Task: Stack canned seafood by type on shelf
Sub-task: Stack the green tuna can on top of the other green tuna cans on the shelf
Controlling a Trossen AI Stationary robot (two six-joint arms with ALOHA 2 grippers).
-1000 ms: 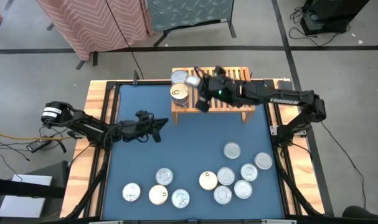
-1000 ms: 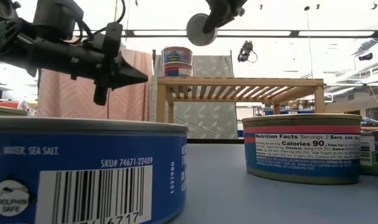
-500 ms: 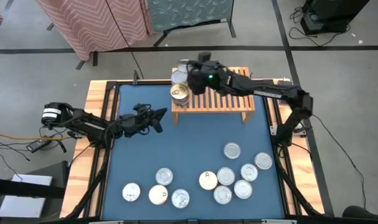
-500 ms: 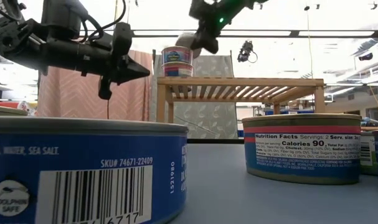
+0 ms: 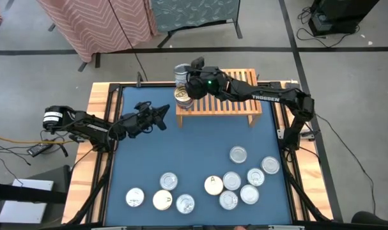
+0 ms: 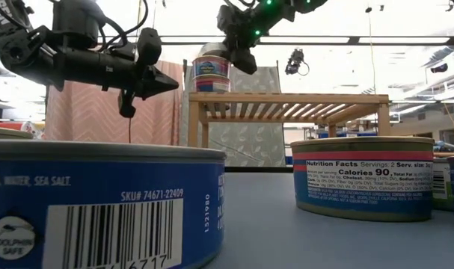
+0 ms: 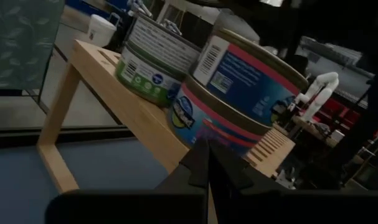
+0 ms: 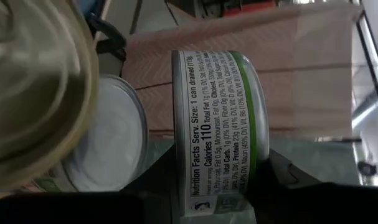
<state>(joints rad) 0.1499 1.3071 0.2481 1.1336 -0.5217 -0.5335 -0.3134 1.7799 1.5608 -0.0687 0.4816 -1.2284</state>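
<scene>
The light-wood shelf [image 5: 222,97] stands at the table's far edge. Its left end carries a blue-and-red-labelled stack of cans [image 7: 238,93] with a gold top [image 5: 183,96], and behind it a single green-labelled can [image 7: 152,71]. My right gripper [image 5: 187,78] is shut on a green-labelled, silver-topped can [image 5: 182,70], seen close up as the can [image 8: 217,130]. It holds the can over the green can on the shelf; whether it rests on that can I cannot tell. My left gripper [image 5: 163,110] hovers shut above the table, left of the shelf, touching nothing. My right gripper pinches the can's edge between its two fingers [image 8: 282,179], which sit on the can's two flat faces. The fingers reach in roughly level from the table's right side, over the shelf top. The can sits flat, upside down.
Several loose cans lie on the blue mat near the front edge, in a right cluster [image 5: 241,182] and a left cluster [image 5: 160,195]. Two of them loom close in the low view [image 6: 99,202], [image 6: 361,178]. The rest of the shelf's slatted top [image 5: 235,102] is bare.
My right gripper has carried the can toward the shelf's far left corner and a little down. Its wrist has rolled, so the can has turned from standing on edge to lying flat. My left gripper has swung slightly toward the far edge and the shelf, still shut.
</scene>
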